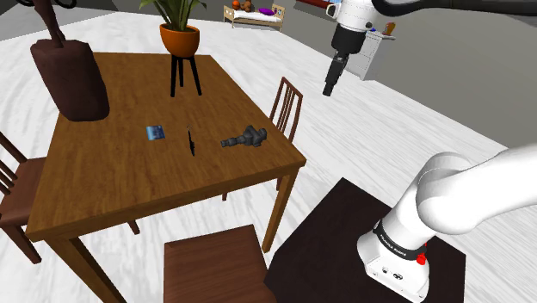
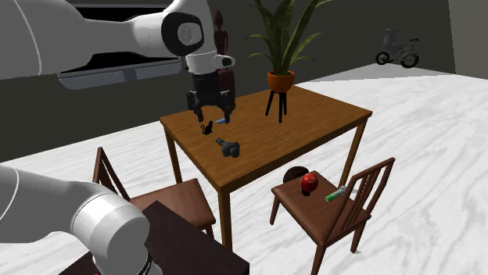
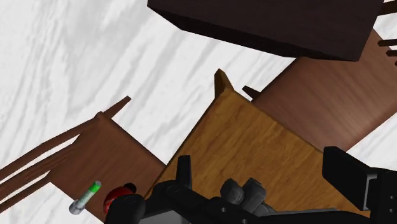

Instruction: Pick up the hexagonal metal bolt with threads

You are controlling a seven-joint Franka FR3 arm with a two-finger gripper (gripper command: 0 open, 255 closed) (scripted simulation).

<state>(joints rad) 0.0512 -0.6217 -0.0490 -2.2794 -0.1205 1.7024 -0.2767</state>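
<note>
Looking down at a wooden bench (image 1: 129, 181). Hanging well above it, the black claw (image 2: 213, 114), fingers (image 3: 347, 175) standing wide apart and clasping nothing. Lying on the bench near its edge, untouched, and showing between those fingers in the wrist view: the dark grey bolt (image 1: 245, 137).

The table (image 1: 129, 172) is showing warm, grained wood — faintly sheened — while the bolt (image 1: 245, 136) is looking dark grey, matt metal.

The jaws hung spread, clear of the worktop (image 2: 313, 117). A dark bolt (image 2: 227, 146) lay near its front edge, and a red ball (image 2: 310, 183) sat on a chair (image 2: 301, 209).
</note>
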